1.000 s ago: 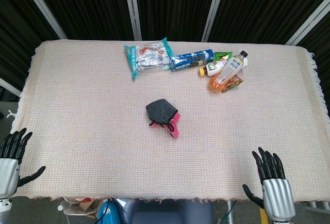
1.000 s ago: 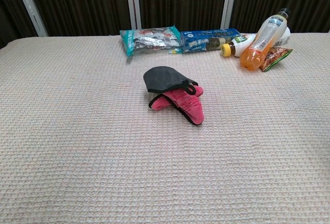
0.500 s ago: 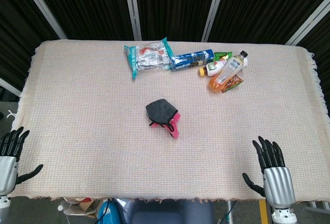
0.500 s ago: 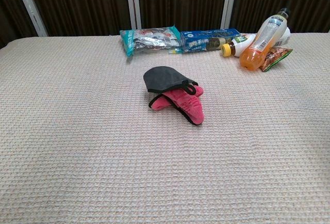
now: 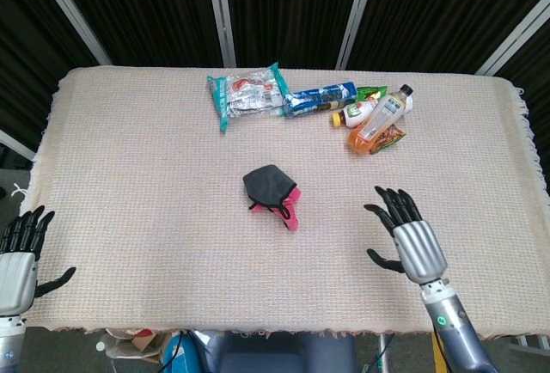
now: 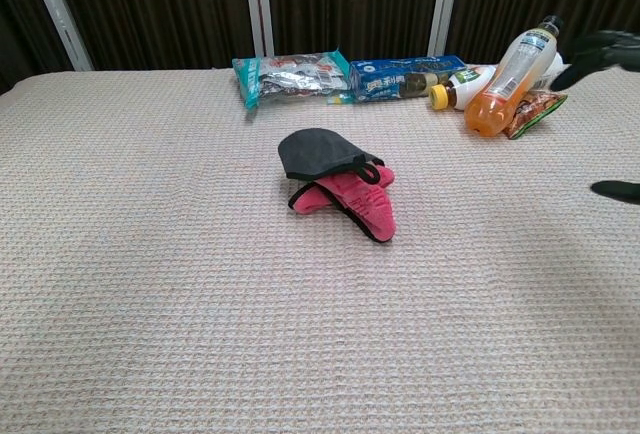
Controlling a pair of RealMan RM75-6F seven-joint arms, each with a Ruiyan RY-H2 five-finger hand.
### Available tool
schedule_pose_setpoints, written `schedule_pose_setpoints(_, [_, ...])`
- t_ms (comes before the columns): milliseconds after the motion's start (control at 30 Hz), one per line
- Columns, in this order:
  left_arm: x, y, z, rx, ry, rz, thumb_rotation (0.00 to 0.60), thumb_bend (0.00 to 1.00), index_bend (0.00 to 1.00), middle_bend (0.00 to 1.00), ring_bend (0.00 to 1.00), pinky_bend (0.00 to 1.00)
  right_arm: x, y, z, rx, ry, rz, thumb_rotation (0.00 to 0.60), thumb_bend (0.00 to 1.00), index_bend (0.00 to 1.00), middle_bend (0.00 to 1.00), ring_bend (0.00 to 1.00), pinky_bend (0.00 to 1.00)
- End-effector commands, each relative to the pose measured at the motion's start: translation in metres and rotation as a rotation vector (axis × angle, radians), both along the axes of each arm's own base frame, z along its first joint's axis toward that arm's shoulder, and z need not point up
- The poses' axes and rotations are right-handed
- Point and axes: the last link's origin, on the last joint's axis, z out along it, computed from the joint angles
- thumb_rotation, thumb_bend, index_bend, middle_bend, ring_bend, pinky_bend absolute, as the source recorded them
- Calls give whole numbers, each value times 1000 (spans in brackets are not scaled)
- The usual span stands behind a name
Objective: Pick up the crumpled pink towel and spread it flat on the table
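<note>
The crumpled pink towel [image 5: 290,204] lies mid-table, folded under a dark grey part [image 5: 265,181]; the chest view shows the same towel [image 6: 358,198] with its pink side toward me. My right hand [image 5: 408,235] hovers over the table to the towel's right, fingers spread, holding nothing, well apart from the cloth. Only its dark fingertips [image 6: 600,49] reach into the chest view at the right edge. My left hand [image 5: 19,254] stays at the table's near left corner, fingers apart and empty.
Along the far edge lie a teal snack packet [image 5: 247,94], a blue packet [image 5: 320,98], a small yellow-capped bottle [image 5: 354,115] and an orange drink bottle [image 5: 378,119] on a wrapper. A woven beige cloth [image 5: 155,184] covers the table.
My right hand has left the near right corner and moved forward and left over the table toward the towel. The left hand and the towel stay as they were.
</note>
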Motion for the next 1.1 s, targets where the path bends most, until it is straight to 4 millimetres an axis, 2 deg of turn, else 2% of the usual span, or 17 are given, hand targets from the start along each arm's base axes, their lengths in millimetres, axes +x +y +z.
schedule_pose_setpoints(33, [1, 2, -3, -1, 7, 2, 600, 40, 0, 0, 0, 0, 30, -29, -22, 84, -64, 39, 600, 219, 321, 128, 29, 35])
schedule_pose_setpoints(167, [-1, 2, -3, 3, 17, 10, 600, 40, 0, 0, 0, 0, 46, -41, -42, 100, -108, 55, 600, 220, 356, 145, 36, 36])
schedule_pose_setpoints(500, [-6, 5, -3, 8, 16, 27, 600, 40, 0, 0, 0, 0, 77, -55, -85, 155, -199, 62, 600, 220, 406, 172, 41, 36])
schedule_pose_setpoints(667, [-6, 6, -4, 4, 20, 21, 600, 40, 0, 0, 0, 0, 85, -59, -104, 148, -198, 51, 600, 219, 406, 174, 42, 36])
schedule_pose_setpoints(1100, [-8, 10, -3, 11, 15, 21, 600, 40, 0, 0, 0, 0, 93, -76, -129, 92, -211, 21, 600, 219, 429, 183, 55, 36])
